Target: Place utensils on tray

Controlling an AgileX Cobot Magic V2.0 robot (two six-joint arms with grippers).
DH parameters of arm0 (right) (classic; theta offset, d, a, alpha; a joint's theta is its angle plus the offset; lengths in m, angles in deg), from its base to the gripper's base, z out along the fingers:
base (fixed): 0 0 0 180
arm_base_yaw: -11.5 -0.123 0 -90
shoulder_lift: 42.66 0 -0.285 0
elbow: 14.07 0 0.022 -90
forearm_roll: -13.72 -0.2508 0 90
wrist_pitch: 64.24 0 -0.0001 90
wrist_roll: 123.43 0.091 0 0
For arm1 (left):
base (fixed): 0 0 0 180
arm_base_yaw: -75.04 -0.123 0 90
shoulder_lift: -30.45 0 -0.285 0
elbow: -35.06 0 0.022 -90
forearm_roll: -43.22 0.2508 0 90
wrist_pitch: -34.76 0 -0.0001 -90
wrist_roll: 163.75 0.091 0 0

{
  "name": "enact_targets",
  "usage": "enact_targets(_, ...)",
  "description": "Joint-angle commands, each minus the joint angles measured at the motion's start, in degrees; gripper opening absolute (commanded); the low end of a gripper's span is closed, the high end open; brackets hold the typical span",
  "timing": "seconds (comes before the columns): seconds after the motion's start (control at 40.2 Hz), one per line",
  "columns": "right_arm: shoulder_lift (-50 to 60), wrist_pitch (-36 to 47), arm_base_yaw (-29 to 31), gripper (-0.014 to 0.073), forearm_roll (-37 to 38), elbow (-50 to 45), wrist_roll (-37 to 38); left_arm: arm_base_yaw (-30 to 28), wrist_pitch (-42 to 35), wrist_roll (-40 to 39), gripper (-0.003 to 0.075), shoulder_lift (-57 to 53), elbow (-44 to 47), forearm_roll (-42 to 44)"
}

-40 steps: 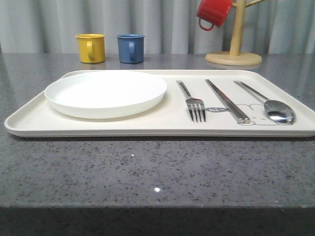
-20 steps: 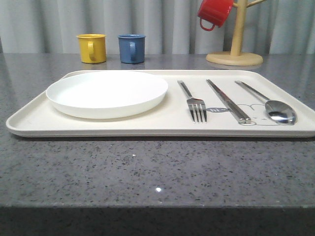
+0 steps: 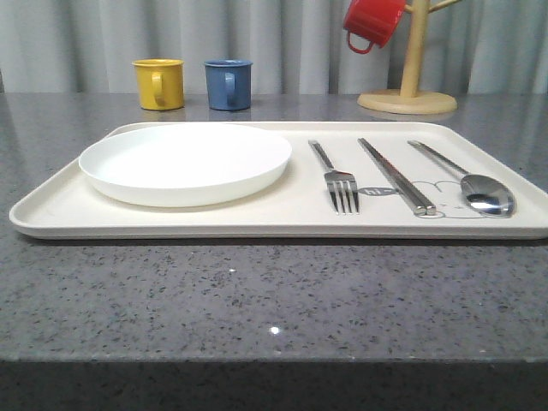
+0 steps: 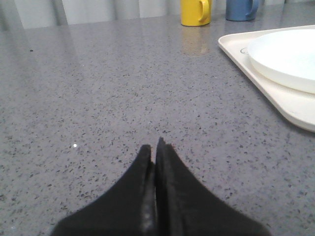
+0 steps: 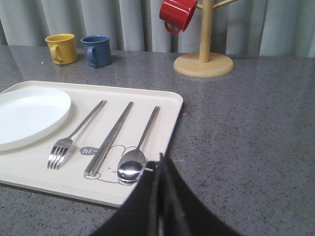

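Lying unmoved since one second ago: tray (image 3: 51, 210), with plate (image 3: 184, 163) at 9 o'clock, chopsticks (image 3: 396, 175), spoon (image 3: 479, 190) and fork (image 3: 338, 180) toward 3 o'clock. Probably finished. Left gripper (image 4: 156, 147), right gripper (image 5: 161, 160): pressed closed, holding nothing.

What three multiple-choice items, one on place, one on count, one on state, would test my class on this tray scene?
1. Where do the chopsticks lie?
A. on the plate
B. between fork and spoon
C. off the tray

2. How many mugs are there?
A. two
B. three
C. four

3. How is the right gripper?
A. shut, empty
B. wide open
C. holding the spoon

Answers: B, they lie between them on the tray; B, yellow mug, blue mug, red mug; A, its fingers meet with nothing between.
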State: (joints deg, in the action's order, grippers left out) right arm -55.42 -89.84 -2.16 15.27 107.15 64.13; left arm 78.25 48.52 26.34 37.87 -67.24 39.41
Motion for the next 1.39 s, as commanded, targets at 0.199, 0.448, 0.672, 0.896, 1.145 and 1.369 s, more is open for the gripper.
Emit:
enact_targets(0.199, -0.6, 4.4, 0.0, -0.0069, 0.7, 1.5, -0.6, 0.0, -5.7, -0.4, -0.0018, -1.2, -0.2, -0.7)
enact_targets(0.448, -0.6, 4.4, 0.0, -0.0069, 0.7, 1.5, -0.6, 0.0, -5.7, -0.4, -0.0018, -1.2, -0.2, -0.7)
enact_targets(0.672, -0.6, 4.4, 0.0, -0.0069, 0.7, 1.5, -0.6, 0.0, -5.7, -0.4, -0.0018, -1.2, -0.2, -0.7)
enact_targets(0.896, -0.6, 5.6, 0.1, -0.0069, 2.1, 0.7, -0.6, 0.0, -5.7, -0.4, -0.0018, -1.2, -0.2, -0.7)
enact_targets(1.145, 1.9, 15.3, 8.4, -0.0069, -5.4, -9.4, -9.3, 0.0, -5.7, -0.4, -0.0018, -1.2, -0.2, -0.7)
enact_targets(1.369, 5.4, 19.5, 16.8, -0.0069, -9.0, -18.0, -9.6, 0.0, -5.7, -0.4, -0.0018, -1.2, -0.2, -0.7)
